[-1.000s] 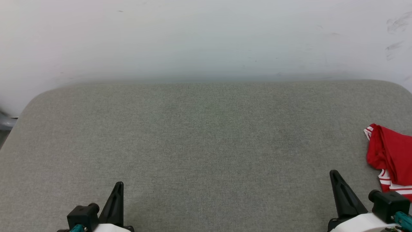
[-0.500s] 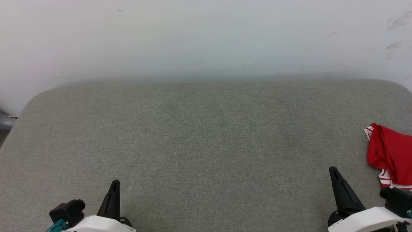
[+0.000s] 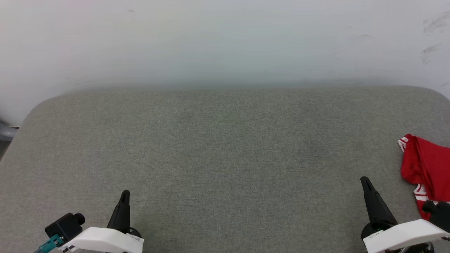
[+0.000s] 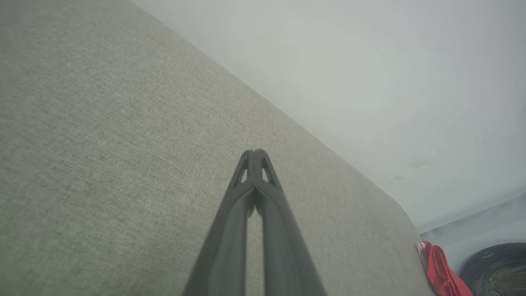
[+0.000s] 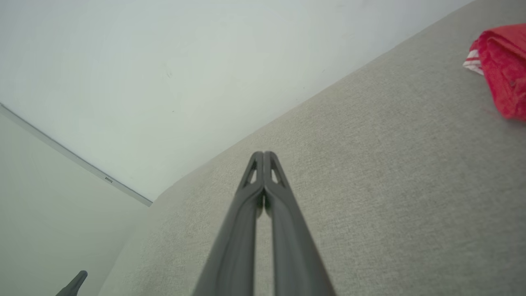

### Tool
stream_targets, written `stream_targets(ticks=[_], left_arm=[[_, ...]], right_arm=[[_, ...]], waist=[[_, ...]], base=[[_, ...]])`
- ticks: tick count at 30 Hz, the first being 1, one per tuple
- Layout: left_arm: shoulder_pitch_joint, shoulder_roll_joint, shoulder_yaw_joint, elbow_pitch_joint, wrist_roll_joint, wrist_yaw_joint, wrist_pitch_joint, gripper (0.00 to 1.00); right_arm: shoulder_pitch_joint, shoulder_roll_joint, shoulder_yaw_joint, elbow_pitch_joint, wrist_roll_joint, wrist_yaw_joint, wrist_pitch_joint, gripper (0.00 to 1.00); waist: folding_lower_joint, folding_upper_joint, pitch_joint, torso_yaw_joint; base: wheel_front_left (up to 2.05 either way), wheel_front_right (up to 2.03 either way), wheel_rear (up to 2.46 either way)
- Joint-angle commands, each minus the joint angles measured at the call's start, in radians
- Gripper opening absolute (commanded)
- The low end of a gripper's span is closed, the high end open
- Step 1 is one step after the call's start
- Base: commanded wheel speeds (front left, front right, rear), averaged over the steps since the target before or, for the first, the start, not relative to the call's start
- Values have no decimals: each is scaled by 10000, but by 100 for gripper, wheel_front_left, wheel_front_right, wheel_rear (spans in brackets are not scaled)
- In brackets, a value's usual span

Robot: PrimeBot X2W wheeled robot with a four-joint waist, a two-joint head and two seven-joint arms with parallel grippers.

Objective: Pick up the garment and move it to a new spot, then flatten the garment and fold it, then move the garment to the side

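Garment (image 3: 425, 165) bunched at right edge of grey padded surface (image 3: 225, 151); left gripper (image 3: 124, 195) and right gripper (image 3: 365, 182) both clenched, empty.

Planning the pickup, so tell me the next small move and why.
Probably open the right gripper and swing it right toward the shirt. The shirt lies bunched at the right edge of the grey surface, with nothing touching it. The right gripper and the left gripper are both shut and empty over bare fabric, and the right one is much the nearer.
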Motion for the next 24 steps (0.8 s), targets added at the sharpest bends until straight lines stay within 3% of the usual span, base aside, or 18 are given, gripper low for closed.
stream_targets(ticks=[1,24], left_arm=[[-293,12,130,-70,-437,-64,108,0],[-645,-214,520,87,-2983,-296,825,0]], right_arm=[[-301,-96,-14,1,527,0,16,0],[-789,-141,-96,640,3379,-2,208,0]], waist=[[-1,-1,4,1],[-1,-1,40,5]], base=[[0,0,0],[0,0,0]])
